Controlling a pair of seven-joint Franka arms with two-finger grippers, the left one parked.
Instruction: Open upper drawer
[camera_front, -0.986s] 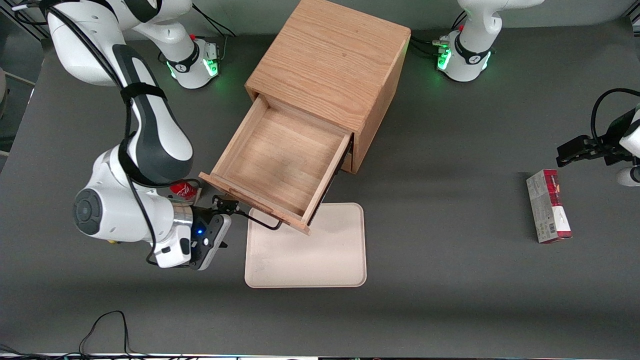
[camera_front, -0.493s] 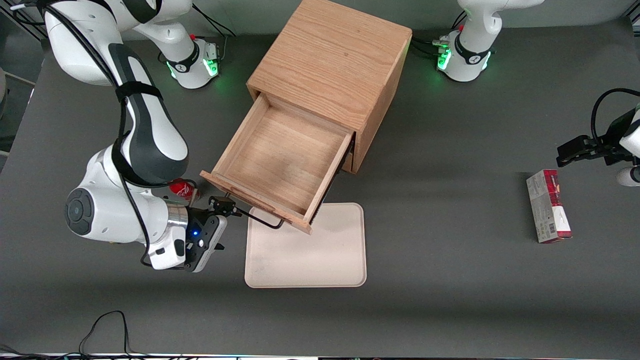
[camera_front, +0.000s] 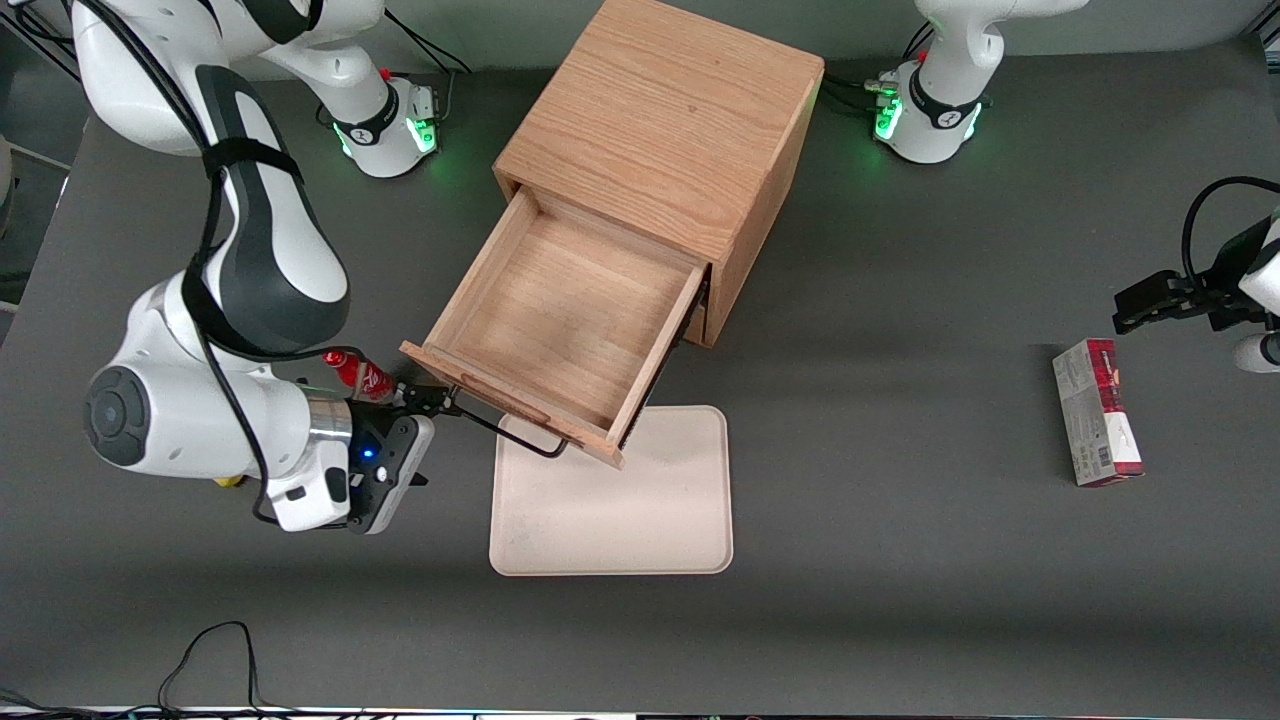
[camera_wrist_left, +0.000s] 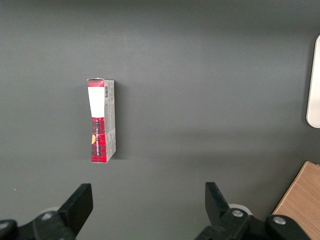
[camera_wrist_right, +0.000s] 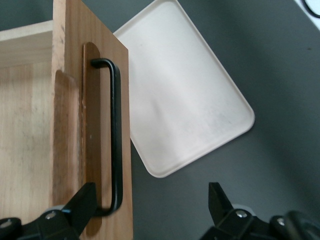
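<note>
gripper: the gripper sat beside the working-arm end of the upper drawer's front, its fingers spread wide and holding nothing.
contact: one finger lay close by the end of the black handle; whether it touched could not be told.
upper drawer: the upper drawer stood pulled well out of the cabinet, its wooden tray bare.
tray: a cream tray lay on the table just in front of the upper drawer, partly under its front edge.
bottle: a red bottle lay beside the upper drawer's front corner, close to the gripper.
box: a red and white box lay well apart from the upper drawer, toward the parked arm's end of the table.
room: dark table lay around the tray.
</note>
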